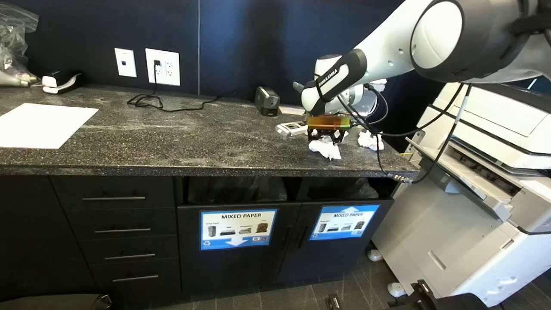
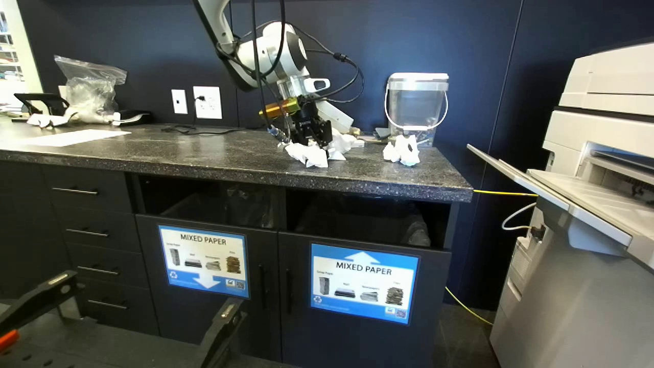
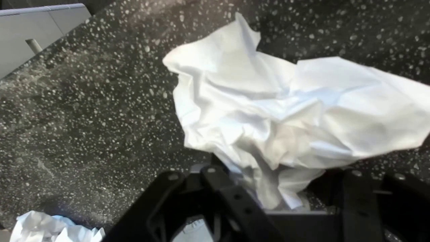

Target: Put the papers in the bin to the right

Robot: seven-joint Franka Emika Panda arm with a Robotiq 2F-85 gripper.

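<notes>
Crumpled white paper wads lie on the dark counter near its right end. In an exterior view, one wad [image 1: 325,149] lies under my gripper [image 1: 326,137] and another wad [image 1: 370,141] lies to its right. In another exterior view, my gripper [image 2: 312,139] points down at the front wad [image 2: 308,154], with more paper [image 2: 343,144] just behind. In the wrist view, paper [image 3: 268,101] fills the space before and between the wide-apart fingers [image 3: 282,181]; it hides the fingertips. The bin, a clear bucket [image 2: 416,105] with white rim and handle, stands behind the right wad [image 2: 402,151].
A flat white sheet [image 1: 45,125] lies at the far left of the counter. A black box [image 1: 267,102] and a white device [image 1: 292,128] stand near the wall. A large printer [image 2: 603,153] stands beyond the counter's right edge. Cables hang from the arm.
</notes>
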